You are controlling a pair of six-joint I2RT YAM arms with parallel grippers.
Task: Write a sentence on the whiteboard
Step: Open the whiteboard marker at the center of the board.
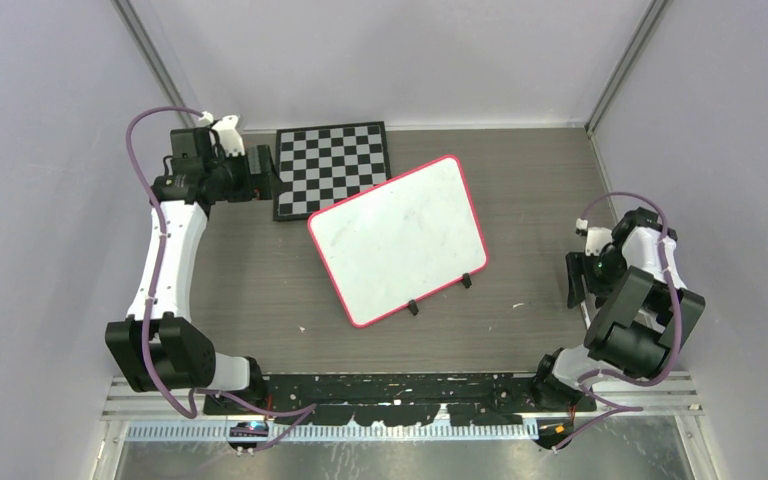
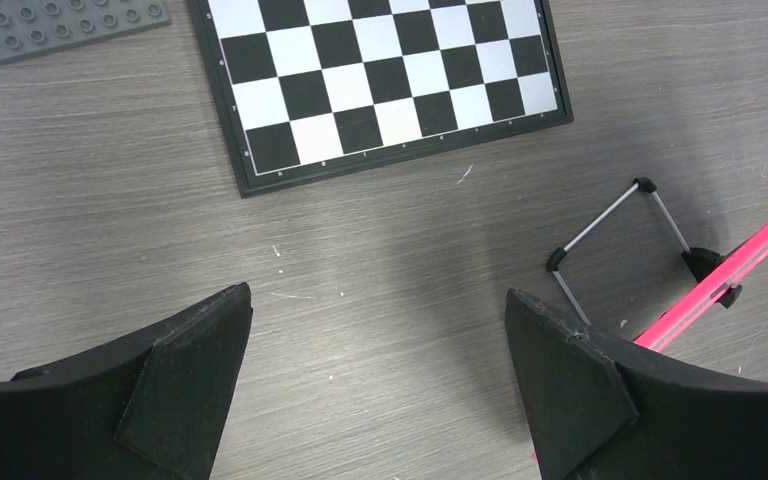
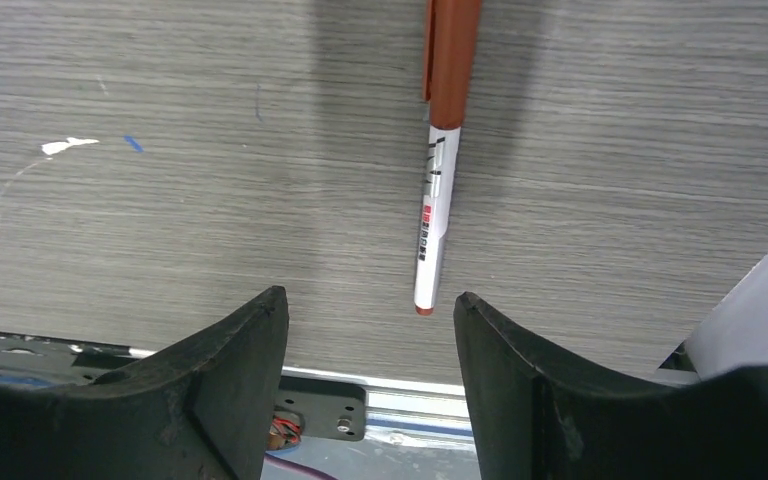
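The whiteboard point(image 1: 398, 238), white with a pink-red rim and two black clip feet, stands tilted at the table's middle. Its face is blank; no sentence shows on it. Its pink rim point(image 2: 743, 262) shows at the right of the left wrist view. A marker point(image 3: 436, 200) with a white barrel and red-brown cap lies on the table. My right gripper point(image 3: 370, 312) is open and empty just above the marker's rear end, at the right side point(image 1: 574, 285). My left gripper point(image 2: 378, 305) is open and empty over bare table, at the far left point(image 1: 263, 175).
A black-and-white checkered board point(image 1: 331, 166) lies behind the whiteboard, also in the left wrist view point(image 2: 385, 80). A grey studded baseplate point(image 2: 55, 25) lies to its left. A wire stand point(image 2: 620, 228) props the whiteboard's back. The table's front rail point(image 3: 380, 400) shows at the bottom of the right wrist view.
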